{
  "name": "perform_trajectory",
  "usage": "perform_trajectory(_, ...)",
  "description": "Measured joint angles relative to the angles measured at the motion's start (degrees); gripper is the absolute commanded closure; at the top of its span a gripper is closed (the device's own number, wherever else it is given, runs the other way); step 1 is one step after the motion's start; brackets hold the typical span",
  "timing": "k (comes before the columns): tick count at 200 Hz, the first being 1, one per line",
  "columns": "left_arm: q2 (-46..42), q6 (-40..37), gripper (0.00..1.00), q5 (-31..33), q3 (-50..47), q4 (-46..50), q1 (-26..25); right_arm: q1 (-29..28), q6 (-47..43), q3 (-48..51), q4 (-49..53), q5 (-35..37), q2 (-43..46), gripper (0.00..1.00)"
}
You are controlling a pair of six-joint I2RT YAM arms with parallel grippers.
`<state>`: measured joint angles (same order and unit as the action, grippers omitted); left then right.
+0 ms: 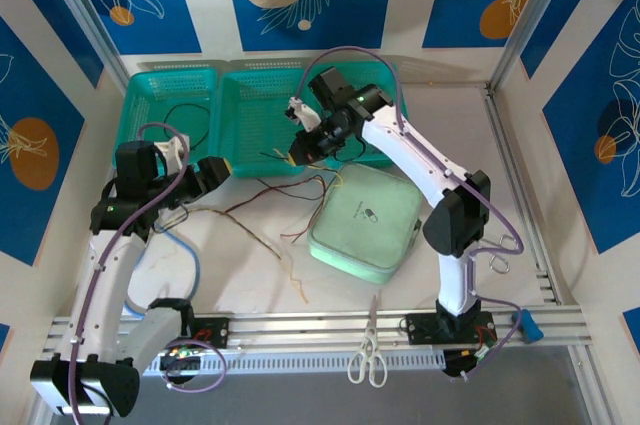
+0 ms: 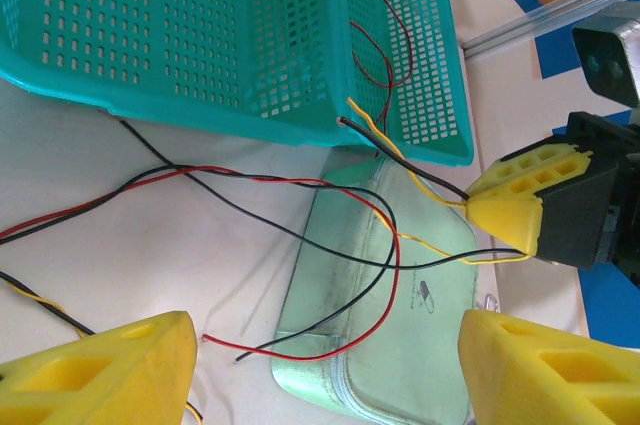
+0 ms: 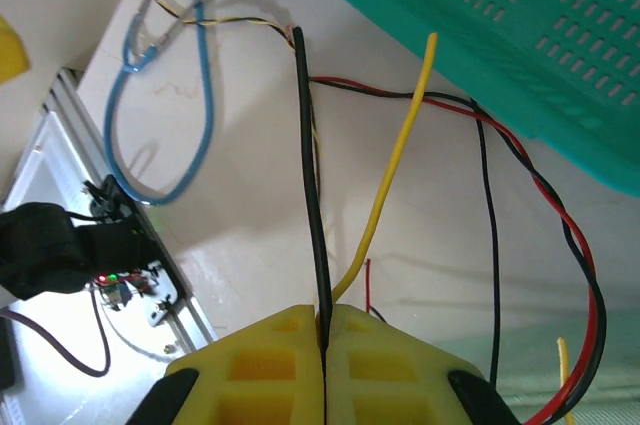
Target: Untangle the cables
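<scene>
Teal perforated plastic baskets stand side by side along the back of the white table (image 1: 470,145). The left-hand basket (image 1: 150,95) holds a thin black wire lying loose on its floor. The right-hand basket (image 1: 255,105) (image 2: 200,35) has a red-and-black pair curling inside it near its front wall, and a black end and a yellow end stick out of the right gripper's fingers.

The rest of the thin black, red and yellow cables (image 1: 255,207) (image 2: 230,180) (image 3: 310,145) sprawl over the table in front of the baskets. They cross one another, and some strands are draped over the mint-green zipped fabric pouch (image 1: 365,225) (image 2: 400,365).

The right gripper (image 1: 300,150) (image 2: 505,207) (image 3: 325,320) hangs just in front of the second basket. Its yellow fingers are pressed together on a black wire, with a yellow one running out beside it.

The left gripper (image 1: 225,170) (image 2: 328,345) hovers above the table with its yellow fingers spread wide, nothing between them. The cables and the pouch lie below it.

A light-blue-tubed stethoscope (image 1: 193,260) (image 3: 207,95) lies near the left arm. White-handled scissors (image 1: 368,355) rest on the front rail.
</scene>
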<state>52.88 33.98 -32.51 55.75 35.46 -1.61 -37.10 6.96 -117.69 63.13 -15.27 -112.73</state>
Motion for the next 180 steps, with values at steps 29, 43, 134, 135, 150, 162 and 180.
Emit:
perform_trajectory(29,0.0,0.0,0.28,0.04,-0.04,0.0,0.0,0.2,-1.55,-2.38,4.61,2.38,-1.77,1.0)
perform_trajectory(43,0.0,0.0,0.27,0.15,-0.11,0.04,0.0,0.28,-2.12,-3.5,7.04,3.8,-2.93,1.0)
perform_trajectory(134,-0.02,0.0,0.26,0.63,-0.37,0.09,0.0,2.69,-3.45,-6.86,14.21,3.56,-5.38,1.0)
perform_trajectory(135,-0.02,0.0,0.26,0.61,-0.37,0.11,0.0,2.67,-3.48,-6.99,14.25,3.61,-5.35,1.0)
perform_trajectory(150,0.0,0.0,0.26,0.63,-0.37,0.09,0.0,2.14,-3.65,-9.4,14.75,4.48,-5.07,1.0)
perform_trajectory(162,-0.02,0.0,0.26,0.61,-0.37,0.09,0.0,1.4,-3.63,-10.95,14.4,4.9,-4.57,1.0)
perform_trajectory(180,0.0,0.0,0.26,0.61,-0.37,0.09,0.0,0.0,-3.56,-13.29,13.84,4.85,-3.34,1.0)
